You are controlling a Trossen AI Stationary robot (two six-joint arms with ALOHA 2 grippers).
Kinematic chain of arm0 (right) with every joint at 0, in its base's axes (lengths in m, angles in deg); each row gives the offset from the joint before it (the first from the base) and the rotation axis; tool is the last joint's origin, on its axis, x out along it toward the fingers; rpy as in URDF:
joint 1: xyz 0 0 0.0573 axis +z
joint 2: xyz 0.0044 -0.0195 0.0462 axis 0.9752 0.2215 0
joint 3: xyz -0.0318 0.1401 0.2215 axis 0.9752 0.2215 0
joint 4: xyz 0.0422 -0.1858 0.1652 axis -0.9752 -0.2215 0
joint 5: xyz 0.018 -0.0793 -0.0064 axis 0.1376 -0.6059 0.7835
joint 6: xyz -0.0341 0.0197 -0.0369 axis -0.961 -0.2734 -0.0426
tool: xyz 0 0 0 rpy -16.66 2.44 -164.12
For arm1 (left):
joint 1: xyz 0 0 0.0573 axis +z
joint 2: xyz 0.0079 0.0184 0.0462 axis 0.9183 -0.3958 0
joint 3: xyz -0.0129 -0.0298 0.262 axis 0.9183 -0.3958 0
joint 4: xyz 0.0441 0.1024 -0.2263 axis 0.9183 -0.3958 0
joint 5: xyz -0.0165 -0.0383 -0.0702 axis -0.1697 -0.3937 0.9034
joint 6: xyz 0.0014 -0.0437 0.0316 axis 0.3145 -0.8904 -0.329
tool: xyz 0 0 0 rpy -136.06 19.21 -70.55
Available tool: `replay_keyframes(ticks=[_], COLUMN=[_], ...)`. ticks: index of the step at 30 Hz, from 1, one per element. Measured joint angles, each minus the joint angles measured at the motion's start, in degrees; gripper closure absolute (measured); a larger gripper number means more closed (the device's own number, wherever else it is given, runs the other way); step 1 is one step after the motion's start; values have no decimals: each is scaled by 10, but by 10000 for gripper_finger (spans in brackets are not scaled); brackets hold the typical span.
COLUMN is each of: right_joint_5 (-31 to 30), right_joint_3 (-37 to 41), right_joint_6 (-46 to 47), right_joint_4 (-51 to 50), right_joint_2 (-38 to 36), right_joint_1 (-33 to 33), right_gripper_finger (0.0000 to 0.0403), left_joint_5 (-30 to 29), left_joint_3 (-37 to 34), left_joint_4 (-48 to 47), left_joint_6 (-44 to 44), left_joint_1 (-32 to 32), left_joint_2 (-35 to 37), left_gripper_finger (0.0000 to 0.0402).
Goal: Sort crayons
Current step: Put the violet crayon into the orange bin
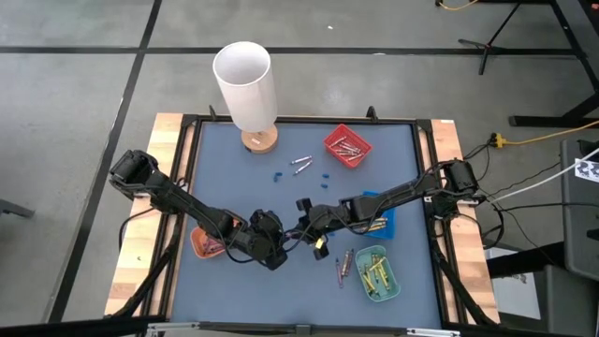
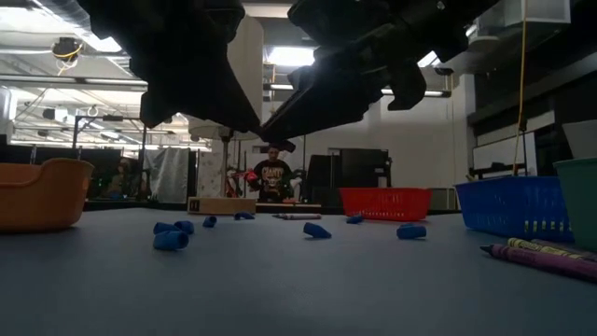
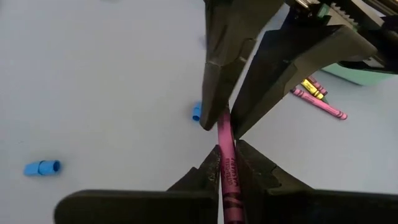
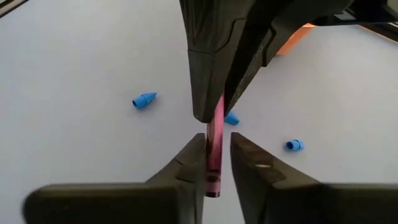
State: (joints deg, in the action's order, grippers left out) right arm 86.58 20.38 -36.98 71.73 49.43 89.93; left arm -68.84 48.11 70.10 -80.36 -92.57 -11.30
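Note:
Both grippers meet above the middle of the blue table top. Between them is a pink crayon (image 3: 225,155), clear of the table. My left gripper (image 3: 227,163) is shut on it. My right gripper (image 4: 217,163) is open, with a finger on either side of the crayon's other end (image 4: 214,174) and a slit of free space beside it. Whether one finger touches the crayon I cannot tell. In the high view the left gripper (image 1: 282,243) and the right gripper (image 1: 305,227) stand tip to tip. Other crayons (image 1: 343,265) lie loose beside the green tray. My left gripper pinches the pink crayon's paper-wrapped shaft (image 3: 228,177) between its two fingers. The crayon runs forward out of the fingers, roughly along them, toward the right gripper. It is lifted clear of the table, slanting.
There are small trays: red (image 1: 347,145) at the far side, blue (image 1: 386,217) at the right, green (image 1: 377,273) with yellow crayons at the near right, orange (image 1: 202,243) at the left. A white cylinder (image 1: 246,84) stands at the far edge. Silver crayons (image 1: 300,164) and blue bits (image 1: 318,178) lie scattered.

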Motion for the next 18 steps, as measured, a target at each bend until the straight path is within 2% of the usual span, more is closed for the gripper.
replay_keyframes(ticks=[7, 11, 18], right_joint_5=[-3, -3, -3], right_joint_3=[0, 0, 0], right_joint_6=[0, 0, 0], right_joint_4=[0, 0, -1], right_joint_2=[0, 0, 0], right_joint_1=[0, 0, 0], right_gripper_finger=[285, 279, 279], left_joint_5=[9, 61, 109], left_joint_3=[0, 0, 0], left_joint_4=[-20, -74, -147], left_joint_6=[1, -1, -1], left_joint_1=[0, 0, -2], left_joint_2=[5, 32, 103], left_gripper_finger=[387, 387, 387])
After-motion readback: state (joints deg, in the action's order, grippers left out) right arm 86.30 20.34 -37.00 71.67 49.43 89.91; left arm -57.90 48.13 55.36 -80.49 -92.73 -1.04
